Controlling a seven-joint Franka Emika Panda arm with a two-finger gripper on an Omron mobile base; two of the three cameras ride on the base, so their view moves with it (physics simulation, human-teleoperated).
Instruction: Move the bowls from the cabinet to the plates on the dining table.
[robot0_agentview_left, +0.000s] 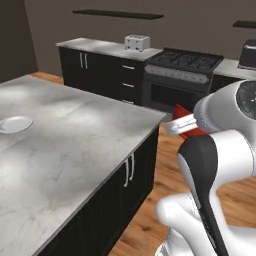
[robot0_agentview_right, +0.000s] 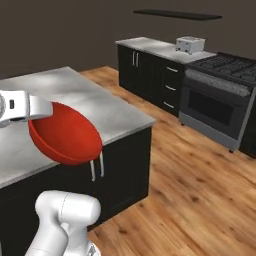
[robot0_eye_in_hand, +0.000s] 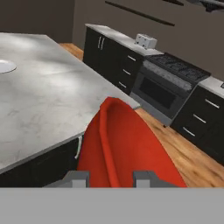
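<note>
hold: my fingers (robot0_eye_in_hand: 108, 178) pinch the red bowl (robot0_agentview_right: 65, 134) rim
carry: keep it clear of the bench (robot0_agentview_left: 75, 150) near corner
goal: centre over the plate (robot0_agentview_left: 14, 124) by the left edge

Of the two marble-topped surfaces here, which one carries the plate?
The large dining table nearest the robot: a pale plate lies near its left edge. The far counter by the stove carries a toaster instead.

Base views flank arm, hand view close — all share dining table (robot0_agentview_left: 75, 150)
</note>
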